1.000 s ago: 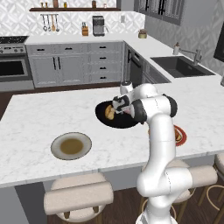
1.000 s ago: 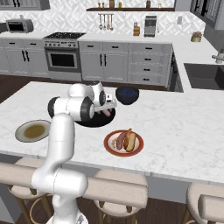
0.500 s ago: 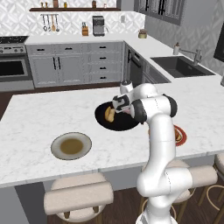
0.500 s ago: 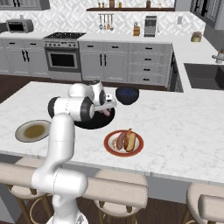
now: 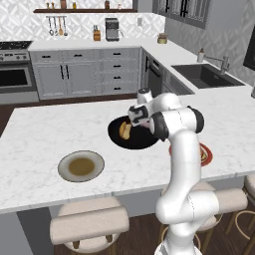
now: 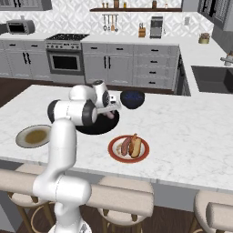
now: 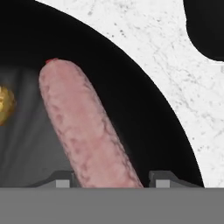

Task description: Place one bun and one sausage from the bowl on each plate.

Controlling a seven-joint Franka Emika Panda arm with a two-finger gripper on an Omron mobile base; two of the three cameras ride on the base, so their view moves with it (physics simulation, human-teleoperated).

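Hand view is showing you a pink sausage [image 7: 85,131] lying in the black bowl [image 7: 144,113] near the bench's middle, running between the pincer [image 7: 109,181] tips. They are sitting against its sides, seemingly clamping on it. It is looking soft, smooth and light, likely slippery; grip across its middle, gently. A bun [image 5: 125,130] is lying alongside.

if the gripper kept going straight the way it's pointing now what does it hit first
Most likely the sausage, which lies between the gripper fingertips in the hand view; just behind it is the floor of the black bowl. Whether they already touch is unclear.
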